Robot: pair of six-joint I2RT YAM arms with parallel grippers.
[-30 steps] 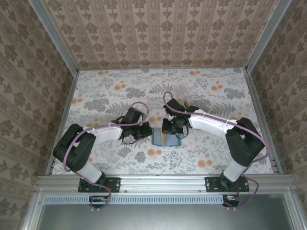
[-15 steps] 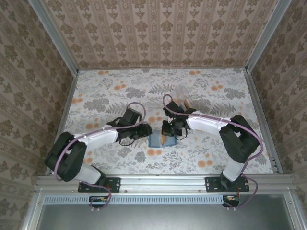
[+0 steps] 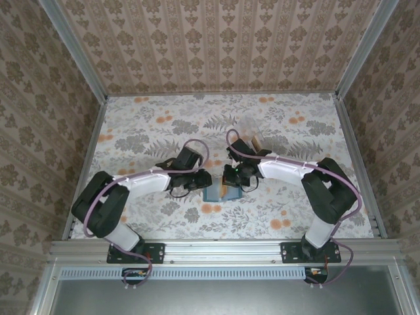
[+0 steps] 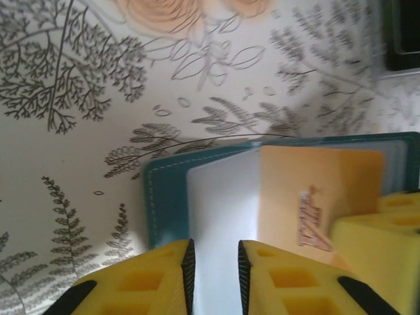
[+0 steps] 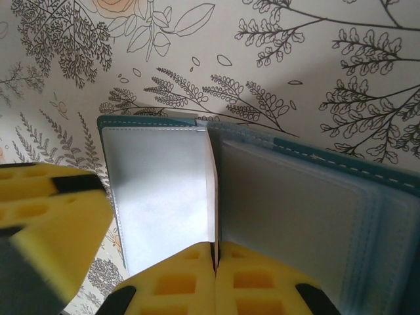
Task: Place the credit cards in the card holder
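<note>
The card holder (image 3: 218, 193) lies open on the flowery table (image 3: 151, 131), low in the middle of the top view; the left gripper (image 4: 215, 257) reaches it from the left and the right gripper (image 5: 214, 254) from the upper right.

In the left wrist view a tan-yellow card (image 4: 315, 187) stands up with the middle leaf of the card holder, just to the right of the left jaws; its top edge runs left to right; its lower part is hidden behind yellow fingers, so I cannot tell which side is the long one.

The left jaws stand a little way apart over a white sheet (image 4: 220, 197); I cannot tell if they grip it. The right jaws are pressed together on the thin middle leaf of the card holder, between the grey pocket (image 5: 157, 197) and the pale-blue pocket (image 5: 295, 216).

I think the right gripper is nearer the card.

Next to a second ago, the card holder sits a bit further left in the top view; the left gripper is a touch closer to it.
</note>
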